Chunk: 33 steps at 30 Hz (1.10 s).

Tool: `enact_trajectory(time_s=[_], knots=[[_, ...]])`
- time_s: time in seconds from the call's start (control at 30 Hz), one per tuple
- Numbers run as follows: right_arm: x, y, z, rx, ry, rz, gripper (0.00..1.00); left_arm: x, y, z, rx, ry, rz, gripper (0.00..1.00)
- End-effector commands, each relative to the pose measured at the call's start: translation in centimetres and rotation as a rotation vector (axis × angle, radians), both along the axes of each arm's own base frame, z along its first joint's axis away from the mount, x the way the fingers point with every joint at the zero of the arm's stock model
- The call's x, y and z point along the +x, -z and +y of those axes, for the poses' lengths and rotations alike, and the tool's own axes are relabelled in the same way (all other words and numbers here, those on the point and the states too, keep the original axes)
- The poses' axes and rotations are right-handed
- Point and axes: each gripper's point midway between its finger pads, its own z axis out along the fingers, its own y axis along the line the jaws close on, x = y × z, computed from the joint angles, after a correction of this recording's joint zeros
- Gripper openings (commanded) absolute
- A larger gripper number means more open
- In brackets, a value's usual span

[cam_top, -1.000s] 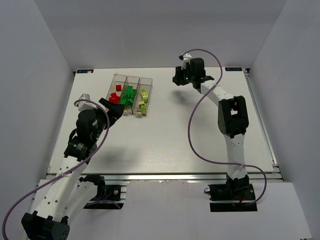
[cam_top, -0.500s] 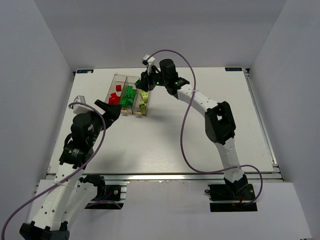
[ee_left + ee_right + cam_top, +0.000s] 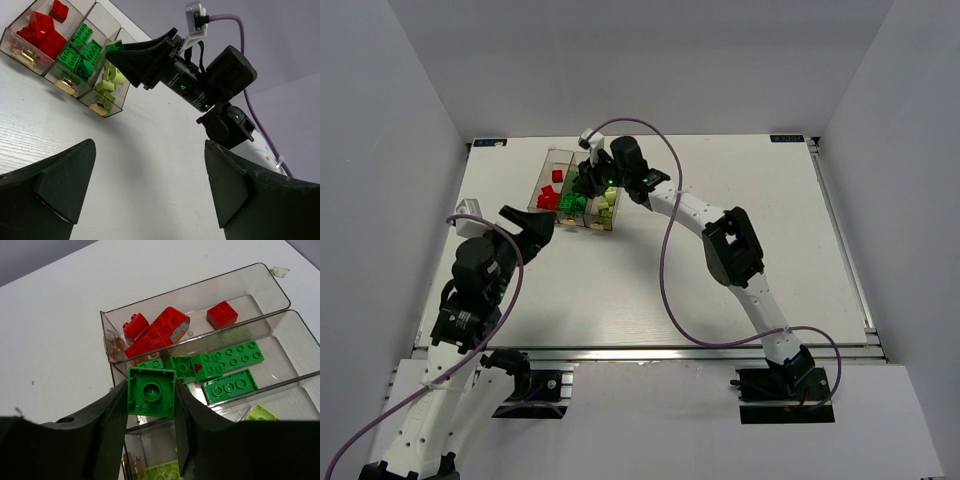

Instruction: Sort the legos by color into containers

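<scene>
Gripping: my right gripper is part-closed on one green lego, pinched between both fingers.
Lego: hangs over the end of the middle container, above green bricks.
Left gripper: my other, fully spread, empty.

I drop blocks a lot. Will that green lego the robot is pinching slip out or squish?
Probably not squish: the green lego looks square, undented in the right end effector. Flat sides likely grip well. Boxy, it shouldn't roll.
</scene>
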Motion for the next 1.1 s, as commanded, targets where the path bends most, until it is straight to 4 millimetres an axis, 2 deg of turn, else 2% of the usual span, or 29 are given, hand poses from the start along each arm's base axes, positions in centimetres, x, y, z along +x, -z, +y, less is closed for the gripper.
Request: enact_trajectory(time_s=[0.0, 0.23, 0.27, 0.5, 0.63, 0.7, 0.73, 0.8, 0.83, 0.9, 0.97, 1.03, 1.07], knots=[[0.9, -2.9, 1.6, 0.067, 0.027, -0.092, 0.0, -0.1, 0.3, 0.2, 0.002, -0.006, 0.009, 0.98], [1.3, -1.5, 2.7, 0.065, 0.05, -0.103, 0.07, -0.7, 0.2, 0.4, 0.003, -0.011, 0.013, 0.98], [1.4, -0.8, 2.7, 0.056, 0.055, -0.096, 0.08, -0.7, 0.1, 0.5, 0.004, -0.019, 0.013, 0.98], [1.9, 0.7, 2.9, 0.04, 0.081, -0.101, 0.34, -1.3, 0.2, 0.8, -0.004, -0.028, 0.024, 0.98], [1.9, 0.8, 2.7, 0.034, 0.08, -0.107, 0.43, -1.5, 0.1, 0.8, -0.009, -0.025, 0.024, 0.98], [1.8, 0.3, 2.6, 0.035, 0.072, -0.121, 0.47, -1.5, 0.2, 0.7, -0.011, -0.023, 0.025, 0.98], [1.6, -0.7, 2.6, 0.043, 0.065, -0.133, 0.49, -1.5, 0.1, 0.7, -0.011, -0.022, 0.024, 0.98], [1.2, -0.9, 2.3, 0.03, 0.043, -0.155, 0.54, -1.6, 0.1, 0.7, -0.01, -0.022, 0.024, 0.98], [1.0, -2.2, 2.1, 0.039, 0.039, -0.175, 0.56, -1.6, 0.0, 0.7, -0.009, -0.021, 0.021, 0.98], [0.5, -2.2, 1.8, 0.029, 0.02, -0.181, 0.66, -1.5, -0.1, 0.7, -0.008, -0.021, 0.016, 0.98], [0.2, -3.9, 1.4, 0.033, 0.01, -0.216, 0.69, -1.5, -0.2, 0.7, -0.01, -0.019, 0.009, 0.98], [0.0, -4.4, 0.9, 0.017, 0.004, -0.218, 0.73, -1.4, -0.4, 0.6, -0.009, -0.016, 0.003, 0.98], [-0.1, -5.8, 0.5, 0.02, 0.008, -0.227, 0.75, -1.4, -0.4, 0.6, -0.008, -0.014, 0.004, 0.98]])
